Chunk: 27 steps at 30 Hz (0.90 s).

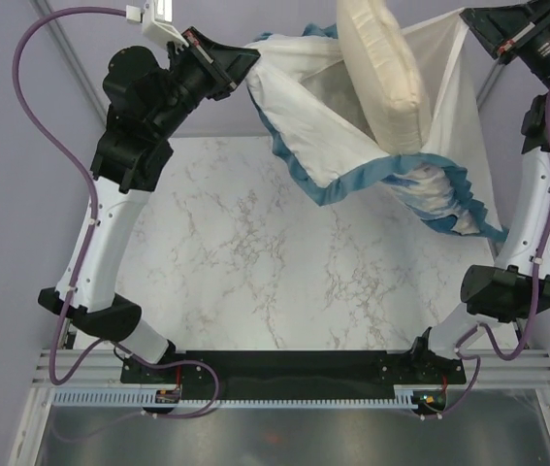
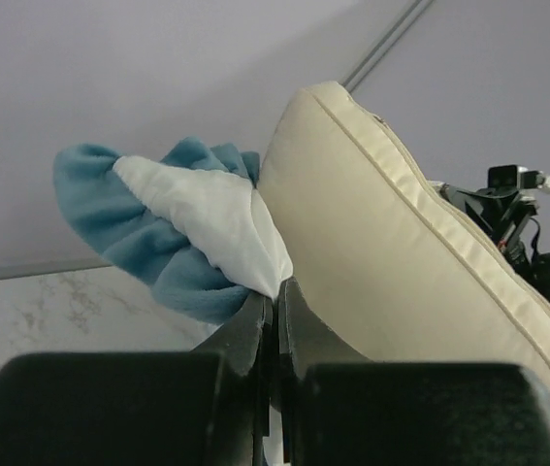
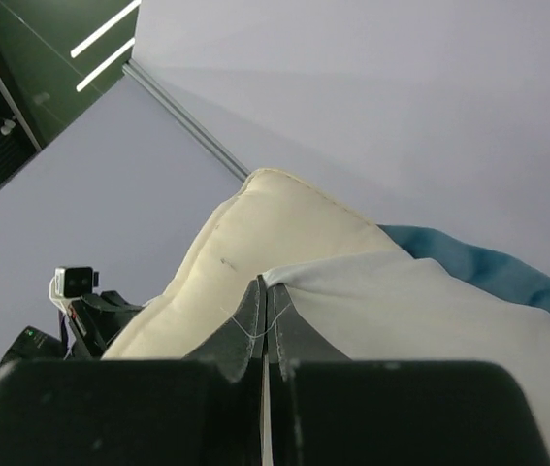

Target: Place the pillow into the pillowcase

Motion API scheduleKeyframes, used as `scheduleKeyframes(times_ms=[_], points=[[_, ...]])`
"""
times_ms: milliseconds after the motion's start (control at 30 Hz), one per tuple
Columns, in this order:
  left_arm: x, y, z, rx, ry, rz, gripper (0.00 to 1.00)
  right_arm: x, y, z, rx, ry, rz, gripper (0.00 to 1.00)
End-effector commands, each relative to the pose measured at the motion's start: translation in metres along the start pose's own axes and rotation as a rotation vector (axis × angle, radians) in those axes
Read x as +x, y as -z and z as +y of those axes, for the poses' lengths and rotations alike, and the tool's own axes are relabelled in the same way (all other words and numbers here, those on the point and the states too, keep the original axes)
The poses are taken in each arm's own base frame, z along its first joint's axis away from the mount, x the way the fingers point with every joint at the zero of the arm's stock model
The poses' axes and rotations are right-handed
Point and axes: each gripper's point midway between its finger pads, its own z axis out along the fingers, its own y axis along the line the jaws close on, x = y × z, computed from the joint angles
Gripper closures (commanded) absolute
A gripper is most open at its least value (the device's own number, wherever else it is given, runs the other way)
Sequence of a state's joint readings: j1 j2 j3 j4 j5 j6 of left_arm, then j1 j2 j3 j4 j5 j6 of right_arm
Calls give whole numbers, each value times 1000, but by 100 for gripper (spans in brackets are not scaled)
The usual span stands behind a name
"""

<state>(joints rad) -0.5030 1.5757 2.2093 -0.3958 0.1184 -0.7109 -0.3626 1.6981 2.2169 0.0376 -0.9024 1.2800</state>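
The pillowcase [image 1: 304, 116] hangs stretched between both grippers high over the back of the table, its white inside up and its blue ruffled edge sagging. The cream pillow [image 1: 383, 73] stands on end in the case's opening, its top sticking out. My left gripper [image 1: 247, 66] is shut on the case's left edge; in the left wrist view [image 2: 276, 296] it pinches white and blue cloth [image 2: 207, 218], with the pillow [image 2: 401, 262] right behind. My right gripper [image 1: 467, 21] is shut on the case's right edge; the right wrist view [image 3: 266, 286] shows white cloth [image 3: 430, 311] pinched beside the pillow [image 3: 255, 233].
The white marble table [image 1: 255, 272] lies below the hanging cloth. Grey walls rise at the back and both sides. A black rail [image 1: 294, 374] with the arm bases runs along the near edge.
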Motion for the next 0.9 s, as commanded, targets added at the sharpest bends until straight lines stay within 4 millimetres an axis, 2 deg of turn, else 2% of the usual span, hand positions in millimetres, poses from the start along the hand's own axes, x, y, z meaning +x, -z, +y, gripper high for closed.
scheduleKeyframes(times_ms=[0,33,67,100,133,167,200,233,267,300,333,367,400,467,500,533,600,633,667,700,733,767,833,867], points=[[-54,36,-10,5,-10,-143,98,21,-8,16,4,116,-2,100],[-25,29,18,-57,-12,-72,98,40,-7,13,33,159,27,100],[-11,30,32,-90,-15,-39,98,70,-16,13,24,151,81,100],[-3,42,38,-110,-15,-28,98,100,-19,-27,105,94,123,100],[39,44,78,-198,-2,56,98,116,-12,-20,102,106,138,100],[52,50,94,-233,-5,67,98,144,-13,-22,94,128,184,100],[81,69,119,-285,-7,110,98,175,-7,-55,163,92,223,100],[88,76,128,-294,-13,104,98,190,1,-41,141,121,235,98],[96,85,142,-335,-21,102,98,215,4,-39,122,146,280,91],[105,96,152,-362,-27,109,98,236,12,-53,149,135,318,65],[124,112,166,-388,-38,142,98,242,19,-45,141,153,323,53],[128,120,176,-424,-52,137,98,246,23,-47,147,187,337,45],[146,131,191,-455,-69,172,98,249,29,-47,173,195,358,36],[150,143,193,-455,-86,173,98,256,29,-36,173,239,385,32],[160,149,200,-459,-101,195,98,257,29,-27,171,275,408,29],[161,152,198,-446,-109,196,98,272,24,-18,147,290,445,29],[158,156,190,-409,-120,183,98,283,17,0,124,315,470,27],[157,158,189,-405,-123,179,98,293,11,-1,126,341,492,26],[153,161,184,-395,-126,164,98,312,7,13,106,356,517,26],[147,161,179,-384,-129,150,98,320,4,19,104,369,530,26],[146,161,171,-354,-128,154,98,334,-1,18,103,383,559,25],[141,161,165,-338,-129,145,98,356,-1,32,66,391,598,24],[125,165,151,-326,-136,122,98,380,-6,29,89,421,624,22],[119,167,148,-336,-140,111,98,398,-5,38,68,435,649,22]])
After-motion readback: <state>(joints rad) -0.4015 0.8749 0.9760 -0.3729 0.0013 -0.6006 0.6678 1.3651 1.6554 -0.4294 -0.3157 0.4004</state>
